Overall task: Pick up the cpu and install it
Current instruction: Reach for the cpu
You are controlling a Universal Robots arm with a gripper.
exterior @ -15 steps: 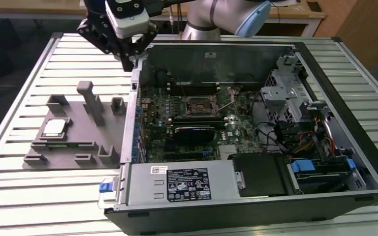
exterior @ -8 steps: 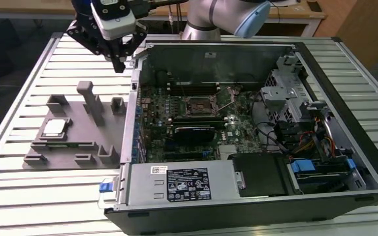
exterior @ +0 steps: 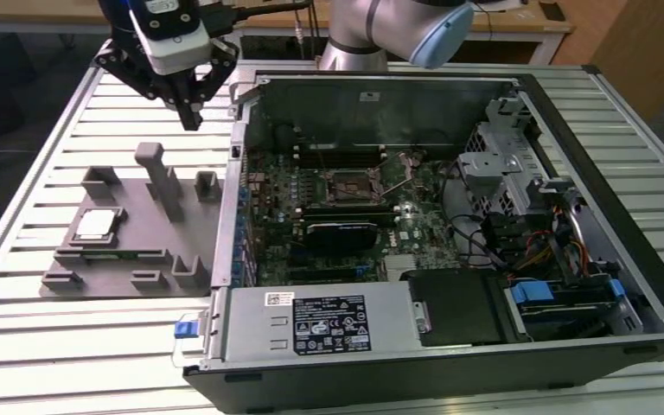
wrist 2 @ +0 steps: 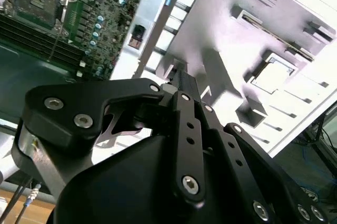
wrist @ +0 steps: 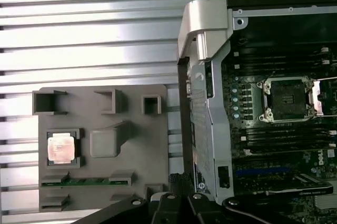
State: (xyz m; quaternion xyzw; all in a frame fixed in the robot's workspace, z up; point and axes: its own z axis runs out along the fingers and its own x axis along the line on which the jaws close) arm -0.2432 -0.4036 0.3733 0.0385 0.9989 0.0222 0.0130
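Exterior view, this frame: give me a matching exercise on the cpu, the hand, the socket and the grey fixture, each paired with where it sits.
Things:
1. cpu
2. hand
3. socket
4. grey fixture

Places:
A. on the slatted table, beside the open computer case
B. in the air, holding nothing
C. lying in a recess of the fixture
D. on the board inside the case

Pairs: 1-C, 2-B, 3-D, 4-A
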